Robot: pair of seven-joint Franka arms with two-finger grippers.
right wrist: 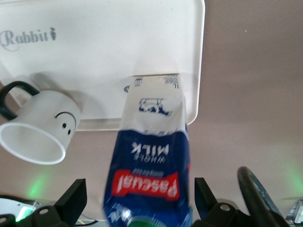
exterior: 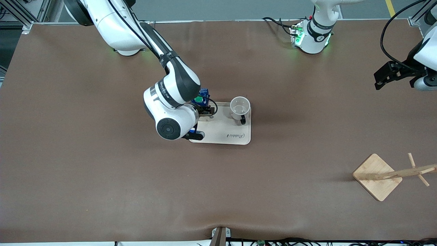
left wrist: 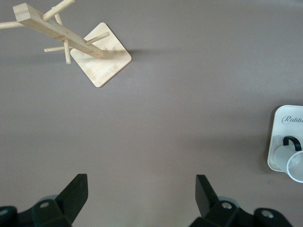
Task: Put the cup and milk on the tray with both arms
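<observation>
glossy printed milk (matt tray)

The table is covered in flat brown. The tray is cream-beige, with the script word "Rabbit" in grey. The cup is white, with a small black smiley face and a black handle. The milk carton is dark blue up top with a green cap, a red label band with white lettering, and white at its base. The wooden rack is pale bamboo. Both arms are white with black joints, their bases glowing green.
</observation>
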